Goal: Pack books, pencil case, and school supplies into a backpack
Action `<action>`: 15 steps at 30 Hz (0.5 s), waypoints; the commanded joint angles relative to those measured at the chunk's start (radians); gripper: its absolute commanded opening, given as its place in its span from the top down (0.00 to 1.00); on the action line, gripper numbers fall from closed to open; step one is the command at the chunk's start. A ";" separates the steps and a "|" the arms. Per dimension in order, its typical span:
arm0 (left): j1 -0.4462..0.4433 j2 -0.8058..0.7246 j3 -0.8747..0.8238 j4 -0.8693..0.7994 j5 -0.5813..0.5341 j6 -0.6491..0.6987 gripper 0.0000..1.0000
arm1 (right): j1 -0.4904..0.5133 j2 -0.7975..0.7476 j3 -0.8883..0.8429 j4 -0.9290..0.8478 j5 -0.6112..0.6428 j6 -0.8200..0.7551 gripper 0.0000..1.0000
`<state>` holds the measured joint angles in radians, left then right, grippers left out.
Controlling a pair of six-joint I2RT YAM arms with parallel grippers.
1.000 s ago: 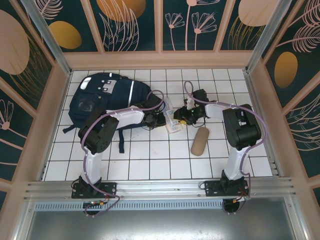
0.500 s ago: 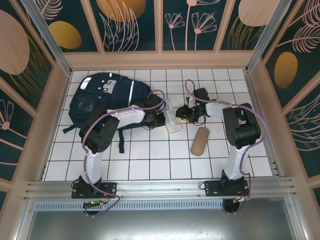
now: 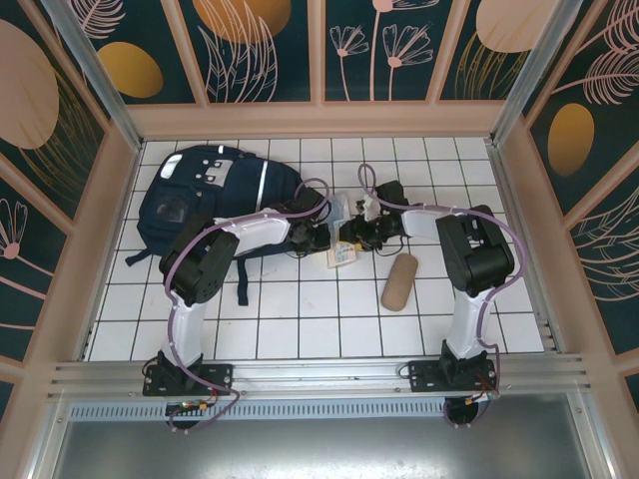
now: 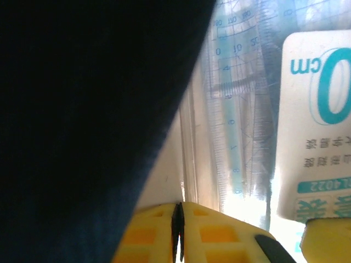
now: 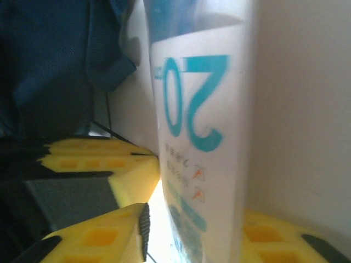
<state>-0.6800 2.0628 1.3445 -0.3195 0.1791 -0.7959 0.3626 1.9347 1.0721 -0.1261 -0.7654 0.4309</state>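
Note:
The navy backpack (image 3: 215, 195) lies at the back left. Of the school supplies, a white-and-blue ruler packet (image 3: 342, 251) sits just right of it, between my two grippers. My left gripper (image 3: 318, 238) is shut on the packet's clear left edge (image 4: 189, 164); its yellow fingertips (image 4: 164, 224) press together beside the backpack's dark fabric (image 4: 82, 109). My right gripper (image 3: 357, 235) stands open around the packet (image 5: 197, 109), with a bright gap between its left pad (image 5: 143, 230) and the packet. A tan pencil case (image 3: 399, 281) lies to the right. The books are out of view.
The backpack's straps (image 3: 240, 284) trail onto the white tiled table (image 3: 300, 319) near the left arm. Wooden walls (image 3: 319, 120) close in the table at the back and both sides.
My right gripper has moved left onto the packet and its jaws have narrowed. The packet has shifted slightly towards the left gripper, which has barely moved.

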 commanded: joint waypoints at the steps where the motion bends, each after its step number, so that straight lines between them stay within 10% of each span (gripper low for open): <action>1: -0.006 0.093 -0.006 0.025 -0.013 0.030 0.87 | -0.023 -0.025 -0.005 0.034 -0.053 0.012 0.73; 9: -0.006 -0.020 0.026 -0.025 -0.039 0.056 0.83 | -0.096 -0.099 -0.067 0.071 -0.066 0.043 0.99; 15: -0.001 -0.111 0.205 -0.193 -0.087 0.184 0.76 | -0.133 -0.150 -0.077 0.075 -0.064 0.058 1.00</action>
<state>-0.6861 2.0369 1.4353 -0.4255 0.1459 -0.7063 0.2413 1.8393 1.0027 -0.0776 -0.8120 0.4789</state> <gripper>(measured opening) 0.230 0.068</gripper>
